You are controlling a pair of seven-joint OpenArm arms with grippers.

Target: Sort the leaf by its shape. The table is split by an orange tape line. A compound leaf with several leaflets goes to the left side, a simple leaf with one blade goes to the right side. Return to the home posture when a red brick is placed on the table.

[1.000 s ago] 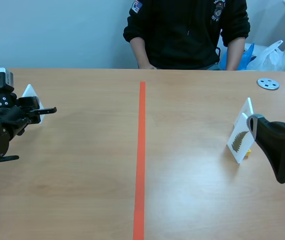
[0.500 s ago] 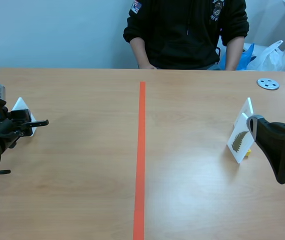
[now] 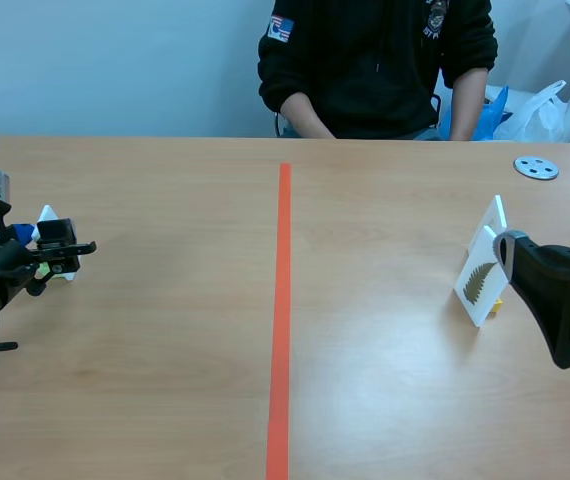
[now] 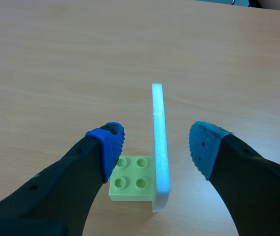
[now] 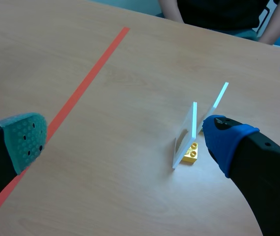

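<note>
We judge the sort part done: a thin, rigid white foam card [image 4: 158,105], slotted upright in a studded lime-green plastic brick [image 4: 130,179], stands on the pale wood-grain desk [image 3: 165,380] left of the matt orange tape line [image 3: 282,300]. It sits between the blue dotted pads [image 4: 111,142] of the wide-open left pincer [image 4: 154,140], neither gripping it, and its leaf is hidden edge-on. The right pincer [image 5: 125,132], equally open and empty, sits just beside a white card [image 3: 477,280] on a small yellow brick [image 5: 191,153]; its feathery, many-leaflet frond looks compound to us, so a move left appears outstanding.
</note>
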